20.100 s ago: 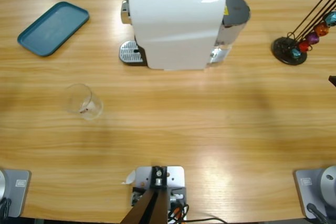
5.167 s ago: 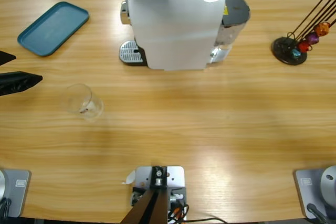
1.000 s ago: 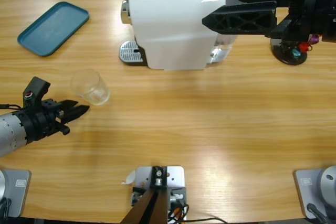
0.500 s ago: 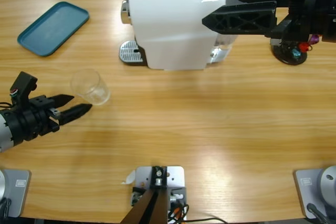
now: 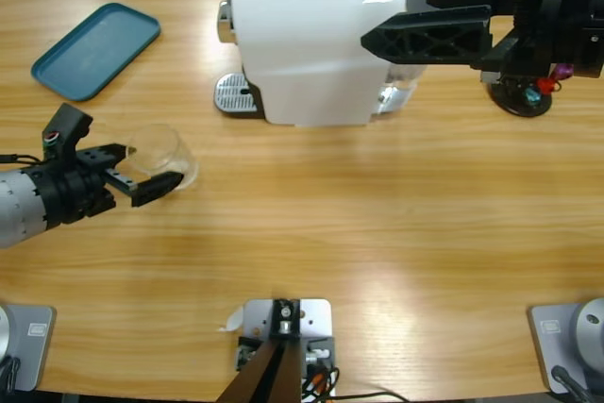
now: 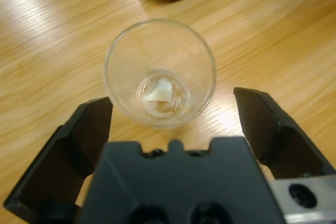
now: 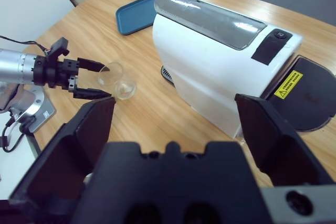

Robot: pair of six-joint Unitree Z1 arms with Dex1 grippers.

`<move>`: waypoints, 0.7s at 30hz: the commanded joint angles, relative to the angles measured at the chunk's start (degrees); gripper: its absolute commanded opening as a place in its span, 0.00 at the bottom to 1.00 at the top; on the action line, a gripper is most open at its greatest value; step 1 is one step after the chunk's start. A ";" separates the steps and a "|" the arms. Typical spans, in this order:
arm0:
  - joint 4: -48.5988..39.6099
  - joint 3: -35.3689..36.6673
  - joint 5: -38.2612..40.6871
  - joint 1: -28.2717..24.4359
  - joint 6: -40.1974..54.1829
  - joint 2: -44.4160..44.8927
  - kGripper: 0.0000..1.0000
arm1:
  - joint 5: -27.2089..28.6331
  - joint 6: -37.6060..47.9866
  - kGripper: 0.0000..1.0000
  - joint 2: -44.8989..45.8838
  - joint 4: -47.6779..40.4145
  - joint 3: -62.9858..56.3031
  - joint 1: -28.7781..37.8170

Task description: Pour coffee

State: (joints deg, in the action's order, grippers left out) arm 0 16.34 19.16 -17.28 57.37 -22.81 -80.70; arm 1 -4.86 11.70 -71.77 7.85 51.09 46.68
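The clear glass tumbler [image 6: 160, 72] stands upright on the desk [image 5: 377, 233], between the spread jaws of the left end effector [image 5: 142, 173]. The right end effector [image 5: 429, 21], also spread, hangs over the white coffee machine [image 5: 311, 44].

We can tell from the high view that the glass tumbler [image 5: 162, 154] holds no coffee; its base is partly covered by the left gripper [image 5: 151, 169]. The right gripper [image 5: 427, 18] hides part of the capsule stand [image 5: 517, 92], but a few capsules [image 5: 545, 85] can still be made out. The blue tray [image 7: 135, 18] sits partly behind the coffee machine [image 7: 220, 59] in the right wrist view.
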 commanded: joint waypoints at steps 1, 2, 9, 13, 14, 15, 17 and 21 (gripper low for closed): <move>3.42 0.75 0.67 -2.09 0.75 -5.59 1.00 | -0.49 0.78 1.00 -3.43 -1.15 -1.57 -0.96; 3.42 0.84 0.67 -2.41 0.75 -5.80 1.00 | -0.54 0.78 1.00 -3.70 -1.45 -1.69 -1.01; 3.44 0.79 0.58 -3.14 0.68 -8.12 0.98 | -1.31 0.87 1.00 -5.05 -2.40 -1.43 -1.24; 4.57 0.67 -0.15 -3.18 0.66 -9.27 0.95 | -1.49 0.87 1.00 -5.05 -2.33 -1.43 -1.34; 5.53 0.70 -0.21 -3.41 0.66 -9.37 0.95 | -1.56 0.87 1.00 -5.05 -2.31 -1.43 -1.38; 6.20 0.74 -0.21 -3.57 0.66 -9.50 0.96 | -1.61 0.85 1.00 -5.03 -2.24 -1.43 -1.41; 7.13 0.74 -0.15 -3.86 0.66 -9.92 0.96 | -1.72 0.87 1.00 -5.05 -2.23 -1.37 -1.41; 7.38 0.53 -0.12 -3.94 0.58 -10.22 0.96 | -1.82 0.87 1.00 -5.21 -2.23 -1.25 -1.41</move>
State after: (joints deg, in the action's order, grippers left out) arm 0 22.16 19.78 -17.28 54.30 -22.81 -88.13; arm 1 -5.65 11.71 -74.55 6.09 51.09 46.14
